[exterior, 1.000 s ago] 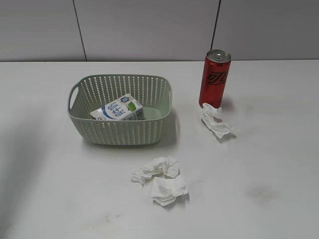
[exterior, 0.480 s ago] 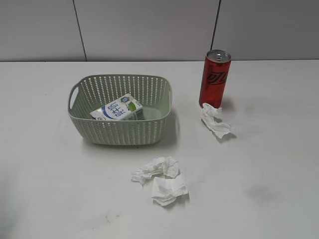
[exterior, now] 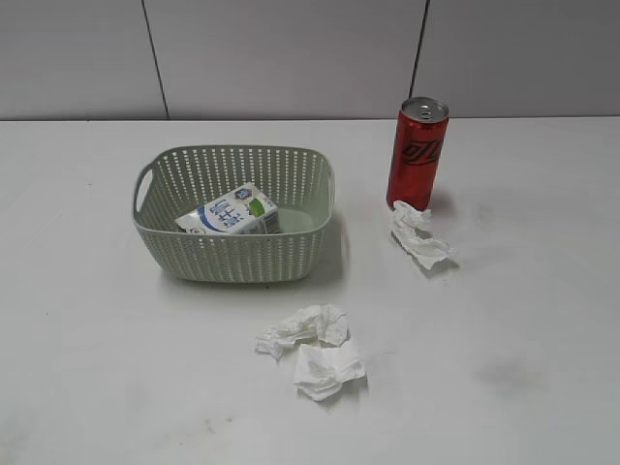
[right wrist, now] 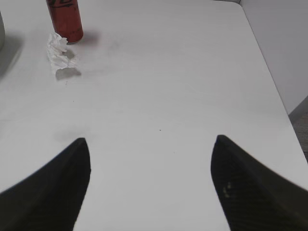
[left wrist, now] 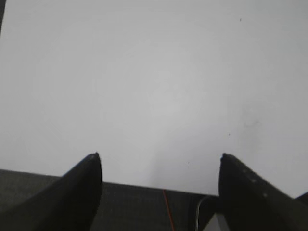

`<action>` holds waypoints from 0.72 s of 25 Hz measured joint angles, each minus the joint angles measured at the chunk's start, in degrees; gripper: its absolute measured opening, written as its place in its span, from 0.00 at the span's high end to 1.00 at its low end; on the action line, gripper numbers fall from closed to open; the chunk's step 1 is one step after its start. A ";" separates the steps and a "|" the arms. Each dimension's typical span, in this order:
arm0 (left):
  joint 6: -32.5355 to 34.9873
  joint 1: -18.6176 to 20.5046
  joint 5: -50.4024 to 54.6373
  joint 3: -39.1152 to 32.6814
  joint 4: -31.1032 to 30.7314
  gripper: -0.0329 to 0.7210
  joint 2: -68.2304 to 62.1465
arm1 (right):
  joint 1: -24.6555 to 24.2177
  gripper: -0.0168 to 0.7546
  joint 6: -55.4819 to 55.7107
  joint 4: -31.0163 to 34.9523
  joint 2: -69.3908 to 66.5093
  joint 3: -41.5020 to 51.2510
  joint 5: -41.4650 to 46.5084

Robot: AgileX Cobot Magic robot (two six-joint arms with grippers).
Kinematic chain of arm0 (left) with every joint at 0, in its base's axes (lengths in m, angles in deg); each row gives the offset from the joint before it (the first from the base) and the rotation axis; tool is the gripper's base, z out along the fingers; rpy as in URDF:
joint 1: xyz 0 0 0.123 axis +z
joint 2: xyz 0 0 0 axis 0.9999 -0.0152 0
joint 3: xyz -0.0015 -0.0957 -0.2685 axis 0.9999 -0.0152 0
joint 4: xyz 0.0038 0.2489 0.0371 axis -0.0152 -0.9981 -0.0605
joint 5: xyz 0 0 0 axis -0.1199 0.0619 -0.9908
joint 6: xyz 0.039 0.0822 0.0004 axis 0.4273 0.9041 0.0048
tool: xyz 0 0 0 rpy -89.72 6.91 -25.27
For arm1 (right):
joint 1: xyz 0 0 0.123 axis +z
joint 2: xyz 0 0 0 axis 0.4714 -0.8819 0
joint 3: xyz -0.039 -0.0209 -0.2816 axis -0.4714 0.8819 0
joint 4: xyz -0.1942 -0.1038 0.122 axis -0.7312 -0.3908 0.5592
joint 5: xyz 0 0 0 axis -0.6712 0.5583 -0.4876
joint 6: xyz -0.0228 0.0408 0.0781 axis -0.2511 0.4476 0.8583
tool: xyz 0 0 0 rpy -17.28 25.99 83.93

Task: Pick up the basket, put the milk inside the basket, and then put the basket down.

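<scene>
Milk lies inside the basket, which rests on the worktop. Left end effector gapes wide, empty; right end effector likewise. Task looks complete; best keep both arms clear.

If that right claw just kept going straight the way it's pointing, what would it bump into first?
Probably nothing: the right gripper is open over bare table. The tissue and red can sit off to its left, though depth is hard to judge.
</scene>
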 joint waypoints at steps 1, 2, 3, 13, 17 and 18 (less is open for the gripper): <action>0.00 0.00 -0.60 -0.08 0.00 0.19 2.63 | 0.00 0.21 0.00 0.00 0.00 0.00 0.00; 0.00 0.00 -1.32 -0.25 0.00 0.19 5.73 | 0.00 0.21 0.00 0.00 0.00 0.00 0.00; 0.00 0.00 -2.14 -0.52 -0.06 0.19 8.69 | 0.00 0.21 0.00 0.00 0.00 0.00 0.00; 0.00 0.00 -5.55 -2.25 -0.60 0.20 28.92 | 0.00 0.21 0.00 0.00 0.00 0.00 0.02; 0.00 0.00 -5.60 -2.32 -0.82 0.20 29.35 | 0.00 0.21 0.00 0.00 0.00 0.00 0.02; 0.00 0.00 -5.60 -2.43 -0.82 0.20 29.35 | 0.00 0.21 0.00 0.00 0.00 0.00 0.02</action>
